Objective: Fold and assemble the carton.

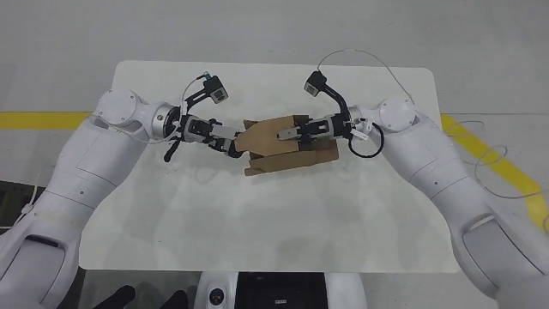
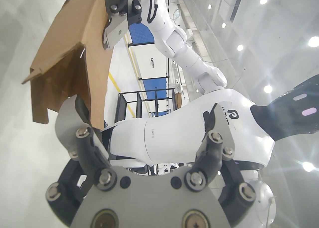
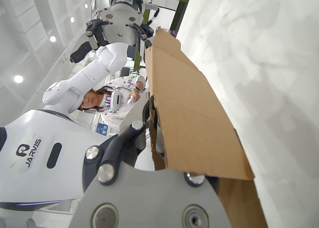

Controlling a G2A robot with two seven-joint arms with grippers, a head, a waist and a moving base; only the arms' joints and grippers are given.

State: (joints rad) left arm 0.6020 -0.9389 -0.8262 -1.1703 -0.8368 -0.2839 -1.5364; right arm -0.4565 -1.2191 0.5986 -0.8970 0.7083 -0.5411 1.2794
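Left gripper (image 2: 142, 107) wide — finger against carton (image 2: 72, 47)

Matt brown corrugated cardboard for the carton (image 1: 266, 137), rough at its cut edges; smooth matt white bench (image 1: 257, 223); dull grey metal fingers (image 2: 67, 119), shiny bolts (image 2: 83, 132).

The carton (image 1: 283, 148) is seen as plain brown cardboard, unpatterned; the table (image 1: 257, 223) beneath is seen as plain white.

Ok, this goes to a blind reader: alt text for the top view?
A partly folded brown carton lies on a white table between two arms; the left gripper is at one end, the right gripper grips a panel.
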